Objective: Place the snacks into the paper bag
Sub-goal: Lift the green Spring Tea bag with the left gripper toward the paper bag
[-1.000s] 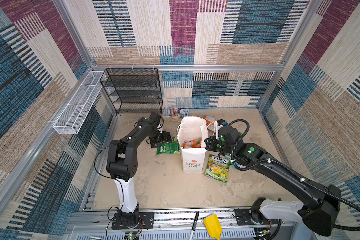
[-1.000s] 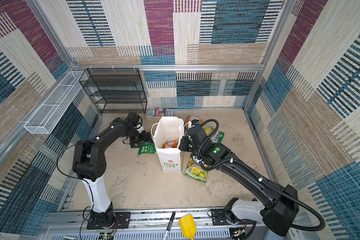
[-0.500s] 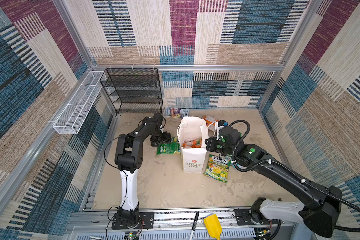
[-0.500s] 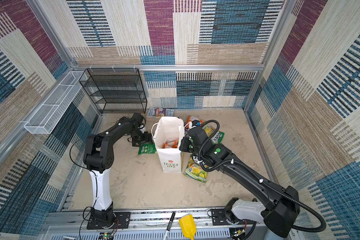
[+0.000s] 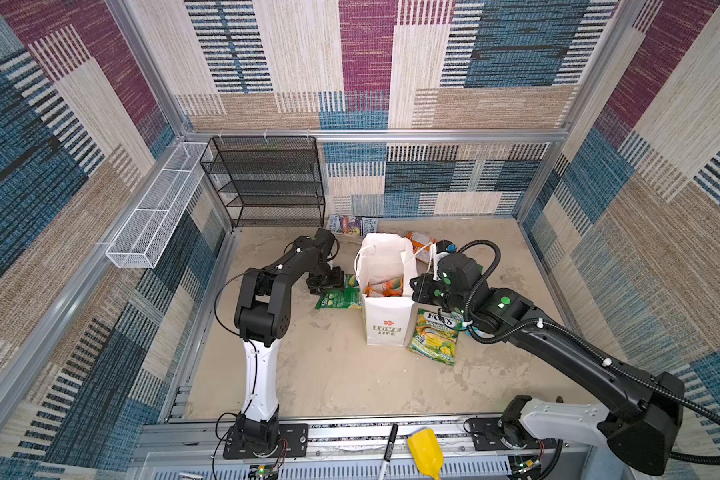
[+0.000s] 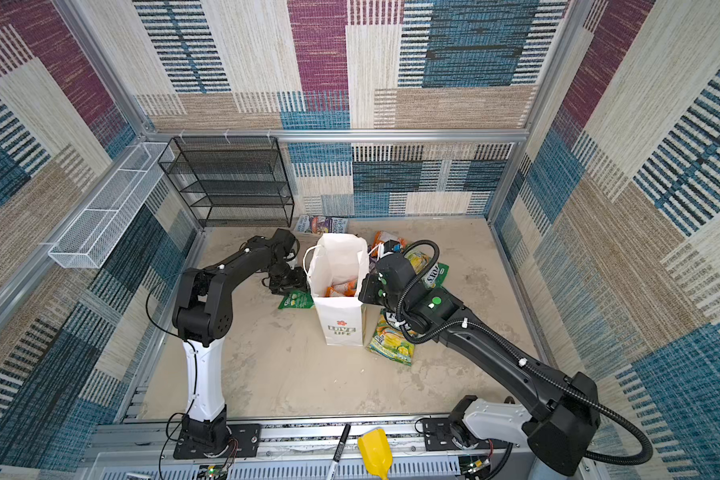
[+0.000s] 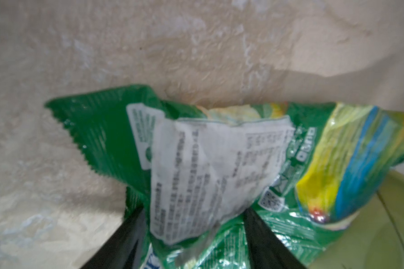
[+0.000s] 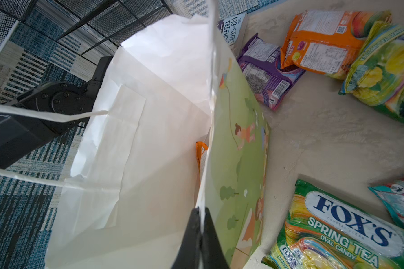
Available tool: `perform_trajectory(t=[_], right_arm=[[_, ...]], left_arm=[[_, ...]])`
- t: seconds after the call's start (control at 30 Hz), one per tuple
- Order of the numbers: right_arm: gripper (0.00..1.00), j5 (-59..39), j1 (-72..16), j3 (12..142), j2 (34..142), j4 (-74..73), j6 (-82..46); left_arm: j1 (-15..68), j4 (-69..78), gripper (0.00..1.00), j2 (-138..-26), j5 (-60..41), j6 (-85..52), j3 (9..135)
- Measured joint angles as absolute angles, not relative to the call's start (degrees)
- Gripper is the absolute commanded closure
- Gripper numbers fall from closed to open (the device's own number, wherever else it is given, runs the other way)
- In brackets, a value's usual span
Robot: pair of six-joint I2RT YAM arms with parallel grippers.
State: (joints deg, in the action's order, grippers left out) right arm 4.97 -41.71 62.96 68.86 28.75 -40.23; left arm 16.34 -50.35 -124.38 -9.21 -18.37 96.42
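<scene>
Midway across the tabletop (image 5: 329, 374), nearer its far edge, the paper bag (image 5: 387, 320) stands with the right jaws shut on its rim; the left jaws straddle the green packet (image 5: 337, 297) beside it toward the left edge, pinching or not I cannot tell. A shallow bite on that slick film could slip on the lift, or the packet could snag the rim and buckle it.

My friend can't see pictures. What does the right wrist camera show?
The right gripper pinches the rim of an open white paper bag with an orange snack inside. A purple packet, an orange packet and a FOX'S packet lie beside it.
</scene>
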Motion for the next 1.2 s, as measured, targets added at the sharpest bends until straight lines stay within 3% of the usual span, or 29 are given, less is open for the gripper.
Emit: perform_trajectory(t=[0.57,0.87,1.2], right_arm=[[1.0,4.86,-41.71,63.07,68.73,28.8,-40.23],[1.0,4.51,-41.71,63.05,67.59,29.78,-40.21],[1.0,4.51,-41.71,63.05,67.16,30.3,-40.1]], left_arm=[[16.73,-50.72,0.86,-117.01,-12.25,-26.94,92.82],[16.6,-50.76,0.99,-110.28,-13.96,-31.99,91.26],[14.81,-51.62,1.0,-97.23,-13.58,-35.24,89.14]])
